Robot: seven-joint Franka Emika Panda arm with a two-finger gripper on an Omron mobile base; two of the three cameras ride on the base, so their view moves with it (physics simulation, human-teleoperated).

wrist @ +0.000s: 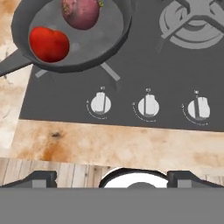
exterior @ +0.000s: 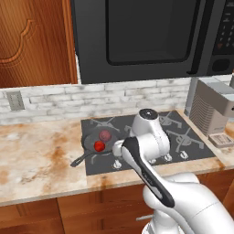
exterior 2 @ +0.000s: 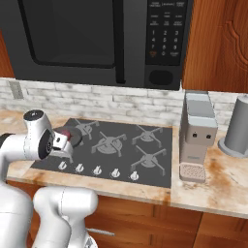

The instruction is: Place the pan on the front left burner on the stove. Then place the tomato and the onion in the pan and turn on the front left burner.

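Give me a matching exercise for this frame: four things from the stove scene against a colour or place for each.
Things:
1. tomato
2. onion
3. pan
4. gripper

Descriptions:
A. dark grey, on the front left burner
B. bright red, in the pan
C. open, hovering above the counter's front edge before the knobs
D. purple-maroon, in the pan

Pairs: 1-B, 2-D, 3-A, 4-C

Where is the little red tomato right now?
The tomato sits inside the pan at the stove's front left, beside the onion.
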